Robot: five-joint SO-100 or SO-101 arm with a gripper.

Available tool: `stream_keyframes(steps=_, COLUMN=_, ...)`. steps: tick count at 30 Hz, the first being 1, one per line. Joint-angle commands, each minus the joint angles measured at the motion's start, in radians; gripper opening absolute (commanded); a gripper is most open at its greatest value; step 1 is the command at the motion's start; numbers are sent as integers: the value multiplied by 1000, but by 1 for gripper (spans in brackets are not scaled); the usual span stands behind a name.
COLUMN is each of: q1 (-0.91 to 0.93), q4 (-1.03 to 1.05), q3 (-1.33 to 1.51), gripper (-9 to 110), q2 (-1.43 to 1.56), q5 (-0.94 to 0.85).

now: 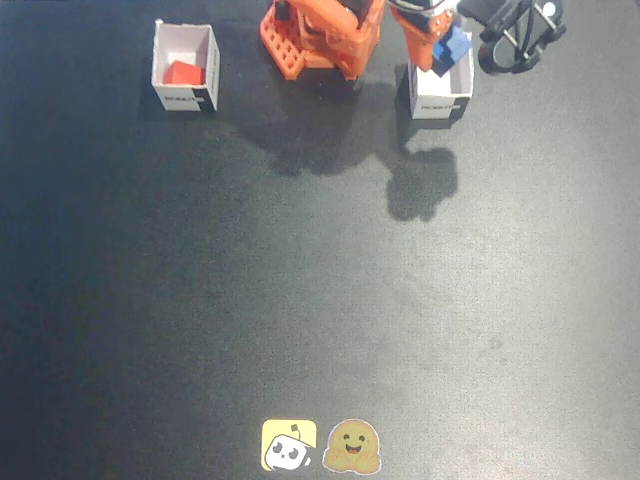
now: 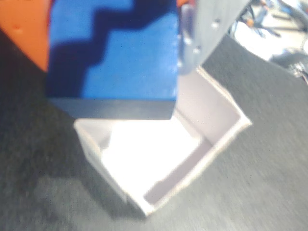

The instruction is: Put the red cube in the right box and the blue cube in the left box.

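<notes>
A dark table (image 1: 320, 300) fills the fixed view, with the orange arm (image 1: 320, 35) based at the top centre. Two white boxes stand well apart near the top edge. The box on the left of the fixed view (image 1: 185, 67) holds the red cube (image 1: 184, 74), resting inside on its floor. The box on the right of that view (image 1: 441, 92) sits beneath the gripper (image 1: 447, 48), and the wrist view shows its interior bare (image 2: 159, 159). The gripper is closed on the blue cube (image 2: 115, 53), orange finger on one side and grey finger (image 2: 204, 29) on the other; the cube hangs just above the box opening, over its back right part, apart from the floor. Black print marks the lower front wall of each box. Two small stickers (image 1: 320, 446), one yellow, one a smiling face, lie at the bottom edge of the table.
</notes>
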Motion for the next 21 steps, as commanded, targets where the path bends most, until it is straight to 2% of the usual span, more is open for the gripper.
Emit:
stream_keyframes(steps=1, q1=-5, q4=-2, q3=8, gripper=13, q2=28, q5=-12)
stream_keyframes(steps=9, q1=-5, q4=-123, q3=89, gripper=13, q2=26, q5=-21)
stream_keyframes(steps=21, q1=0, q4=-181, q3=129, gripper=14, q2=23, q5=-29)
